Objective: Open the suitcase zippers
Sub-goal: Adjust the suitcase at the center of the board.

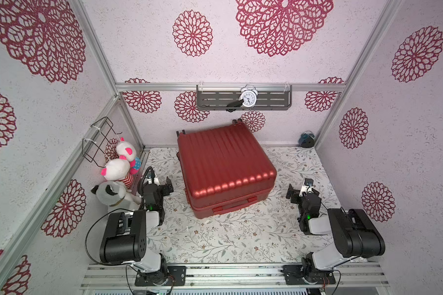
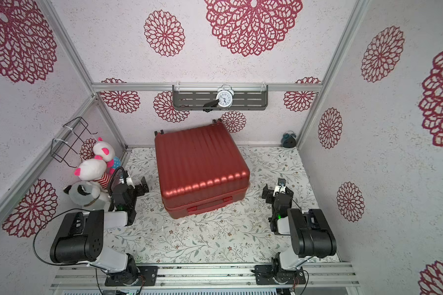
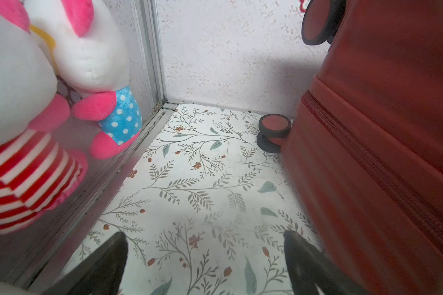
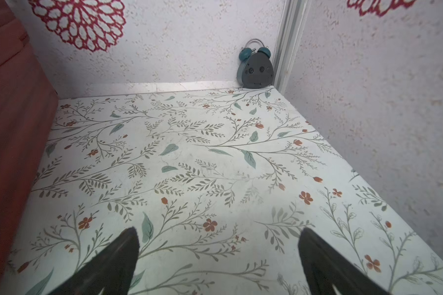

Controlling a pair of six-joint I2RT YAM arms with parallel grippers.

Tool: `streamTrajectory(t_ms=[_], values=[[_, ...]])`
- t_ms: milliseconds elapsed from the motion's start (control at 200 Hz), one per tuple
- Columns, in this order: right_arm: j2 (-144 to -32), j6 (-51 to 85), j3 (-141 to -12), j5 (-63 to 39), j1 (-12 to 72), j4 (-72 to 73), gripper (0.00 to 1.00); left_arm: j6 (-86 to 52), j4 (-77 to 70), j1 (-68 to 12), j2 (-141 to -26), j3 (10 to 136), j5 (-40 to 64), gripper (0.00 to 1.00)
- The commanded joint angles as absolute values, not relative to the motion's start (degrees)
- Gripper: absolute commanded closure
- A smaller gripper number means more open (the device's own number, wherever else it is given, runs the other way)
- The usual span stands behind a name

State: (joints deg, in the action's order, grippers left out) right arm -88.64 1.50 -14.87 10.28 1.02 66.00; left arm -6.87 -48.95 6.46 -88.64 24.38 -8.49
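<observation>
The shiny red ribbed suitcase [image 1: 225, 166] lies flat. The left pincer [image 3: 205, 233] at nine o'clock and right pincer [image 4: 218, 228] at three sit spread and empty, so each can reach its dark zipper track [image 3: 368, 153].

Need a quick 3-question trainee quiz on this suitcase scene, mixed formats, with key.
1. True or false: the suitcase lies closed on the table.
2. Pick one. The left gripper is: A) shut on the suitcase; B) open and empty; C) out of every view.
3. Fill in: on the wall shelf stands a white ____.

Key: 1 true. 2 B. 3 clock.
</observation>
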Motion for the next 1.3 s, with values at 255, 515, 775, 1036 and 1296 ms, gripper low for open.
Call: streamTrajectory(t_ms=[255, 515, 775, 1036, 1296], values=[[-87.9, 0.6, -15.2, 10.7, 1.4, 67.2, 0.01, -5.9, -50.4, 6.2, -88.7, 23.8, -8.9, 0.02], [-87.9, 0.6, -15.2, 10.7, 1.4, 67.2, 0.01, -6.0, -50.4, 6.2, -88.7, 23.9, -8.8, 0.02], [-87.8, 0.7, -15.3, 10.6, 1.3, 67.2, 0.01, -6.0, -50.6, 6.0, -88.6, 23.7, -8.9, 0.02], [-84.0, -0.6, -14.3, 8.2, 1.9, 65.7, 0.01, -2.3, -48.6, -0.6, -78.3, 20.2, -18.8, 0.02], [-69.9, 1.8, -21.0, 6.3, 3.0, 42.6, 0.01, -8.5, -32.1, -4.7, -60.8, 23.8, -22.6, 0.02]])
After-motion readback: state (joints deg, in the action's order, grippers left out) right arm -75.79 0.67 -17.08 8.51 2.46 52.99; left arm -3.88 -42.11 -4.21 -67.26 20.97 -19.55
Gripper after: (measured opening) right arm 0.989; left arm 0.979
